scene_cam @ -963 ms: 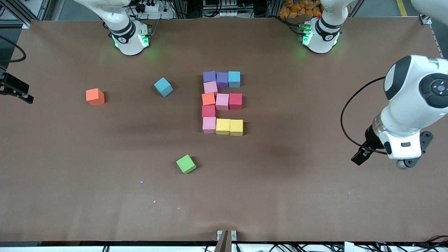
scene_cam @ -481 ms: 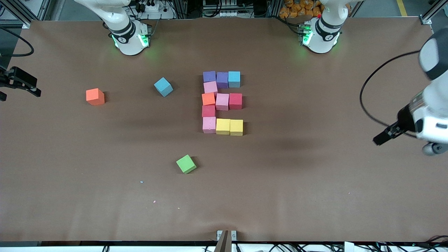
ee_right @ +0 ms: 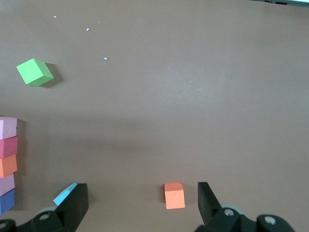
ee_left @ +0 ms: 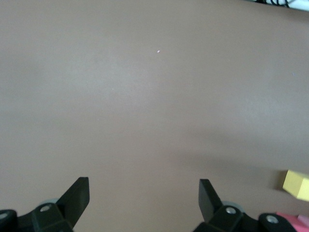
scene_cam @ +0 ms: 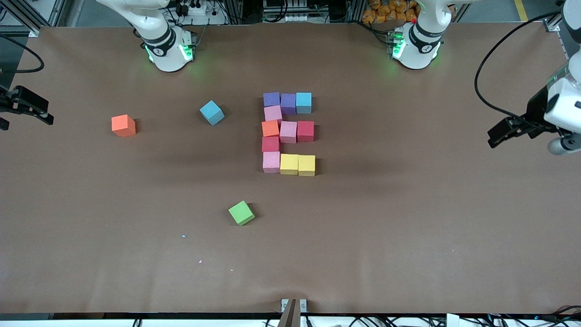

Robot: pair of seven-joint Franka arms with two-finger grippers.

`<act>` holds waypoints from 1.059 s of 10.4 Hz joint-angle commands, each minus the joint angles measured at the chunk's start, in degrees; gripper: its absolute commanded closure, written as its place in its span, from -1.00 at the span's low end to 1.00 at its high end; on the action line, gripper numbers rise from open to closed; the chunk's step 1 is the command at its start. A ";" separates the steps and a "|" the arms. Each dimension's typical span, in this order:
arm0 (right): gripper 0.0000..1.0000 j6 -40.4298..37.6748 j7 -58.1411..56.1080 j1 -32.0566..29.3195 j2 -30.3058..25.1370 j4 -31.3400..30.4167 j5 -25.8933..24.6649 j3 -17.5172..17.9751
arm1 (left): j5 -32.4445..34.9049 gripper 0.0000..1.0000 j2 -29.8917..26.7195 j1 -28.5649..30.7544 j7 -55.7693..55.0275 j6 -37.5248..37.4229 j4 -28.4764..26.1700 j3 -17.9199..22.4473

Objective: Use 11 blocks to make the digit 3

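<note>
Your eleven matte foam cubes sit mid-table as one touching figure. Farthest bar from the front camera: purple cube (scene_cam: 271, 99), second purple cube (scene_cam: 288, 103), light blue cube (scene_cam: 303, 102). Middle bar: orange cube (scene_cam: 270, 128), pink cube (scene_cam: 288, 131), red cube (scene_cam: 305, 131). Nearest bar: pink corner cube (scene_cam: 271, 162), then two yellow cubes (scene_cam: 289, 164) (scene_cam: 307, 165). The column runs along the side toward the right arm's end, with a pale pink cube (scene_cam: 273, 113) and a second red cube (scene_cam: 270, 144) filling between the bars.

Three loose foam cubes lie apart from the figure on the brown table mat (scene_cam: 408, 227): a green one (scene_cam: 241, 212) nearer the front camera, a spare blue one (scene_cam: 212, 112) and a spare orange one (scene_cam: 123, 125) toward the right arm's end.

Left gripper (scene_cam: 499, 134) hangs over bare mat at the left arm's end, well apart from the blocks; its wrist view shows the fingers (ee_left: 77, 195) spread wide with nothing between them, and a yellow corner at the frame edge, probably one of the nearest bar's cubes.

Right gripper (scene_cam: 27, 106) is at the table edge at the right arm's end, fingers (ee_right: 75, 203) likewise apart and empty, over the mat near the spare orange cube.
</note>
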 commanded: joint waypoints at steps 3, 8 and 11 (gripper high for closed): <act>-1.00 -0.08 -0.73 -0.81 -1.44 -1.59 1.03 0.34 | -1.37 -1.00 -2.32 -2.42 3.80 -1.21 -1.69 0.93; -1.00 0.00 -0.38 -0.63 -1.44 -1.68 1.03 0.43 | -4.00 -1.00 -4.08 -2.52 9.08 -1.39 -2.22 0.75; -1.00 0.00 -0.38 -0.63 -1.44 -1.68 1.03 0.43 | -5.31 -1.00 -4.08 -2.52 8.56 -1.40 -1.87 0.84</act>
